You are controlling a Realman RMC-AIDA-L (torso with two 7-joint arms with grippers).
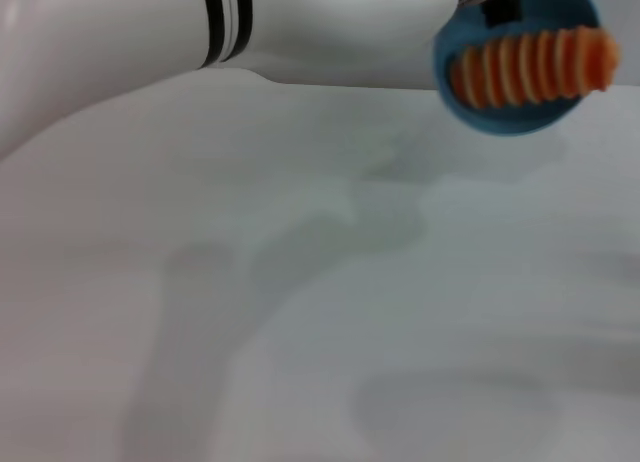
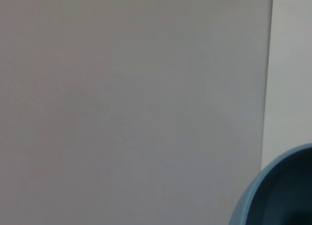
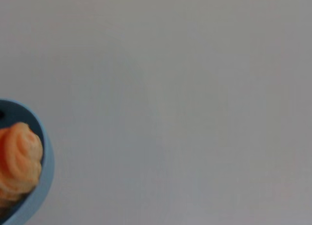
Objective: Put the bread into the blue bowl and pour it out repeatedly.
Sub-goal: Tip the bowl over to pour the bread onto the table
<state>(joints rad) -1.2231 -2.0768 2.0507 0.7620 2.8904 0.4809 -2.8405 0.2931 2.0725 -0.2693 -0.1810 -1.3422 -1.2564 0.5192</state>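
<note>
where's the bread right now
The bread lies inside the blue bowl, which is tipped toward the camera at the far right of the head view, above the white table; one end pokes past the rim.

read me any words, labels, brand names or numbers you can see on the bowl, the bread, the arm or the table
None: no readable text shows in any view.
The blue bowl is plain.
The bread inside it has only orange and pale stripes.
The white arm has black bands, no lettering.
The table is unmarked.
</note>
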